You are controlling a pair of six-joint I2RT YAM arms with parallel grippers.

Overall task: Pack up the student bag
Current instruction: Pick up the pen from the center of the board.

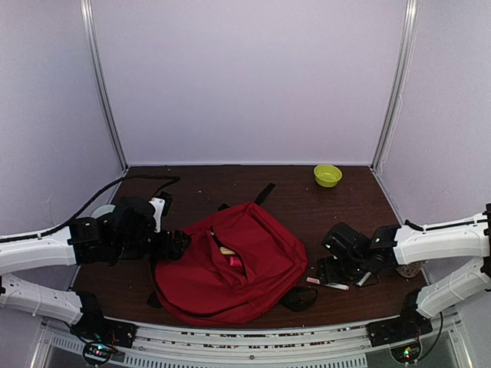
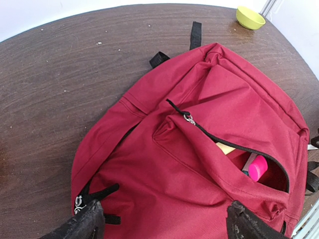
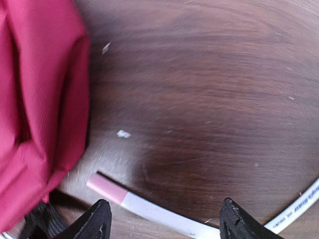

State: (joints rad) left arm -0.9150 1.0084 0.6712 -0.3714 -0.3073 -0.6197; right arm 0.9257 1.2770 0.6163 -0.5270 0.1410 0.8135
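Student bag (image 1: 230, 264) is lying flat on the dark wooden table (image 1: 307, 211), near the front edge and between the two arms, with its front pocket unzipped and gaping.

The left gripper (image 2: 167, 226) is hovering over the bag's left edge with its fingers spread wide and holding nothing. Its wrist camera is looking straight into the pocket. A bright pink item (image 2: 257, 168) and a pale yellowish one (image 2: 225, 148) are sitting inside, and the zipper pull (image 2: 189, 118) is resting at the pocket's upper end. From above, these are showing only as small specks of colour.

The right gripper (image 3: 164, 221) is hanging low over the table just right of the bag, fingers also wide apart and gripping nothing. Its camera is showing a white pen with a pink cap (image 3: 144, 206) lying on the wood between the fingertips, cap end close to the bag's side; whether the fingers are touching it I cannot tell.

A green bowl (image 1: 327, 175) is standing at the far right of the table, well apart from the bag.
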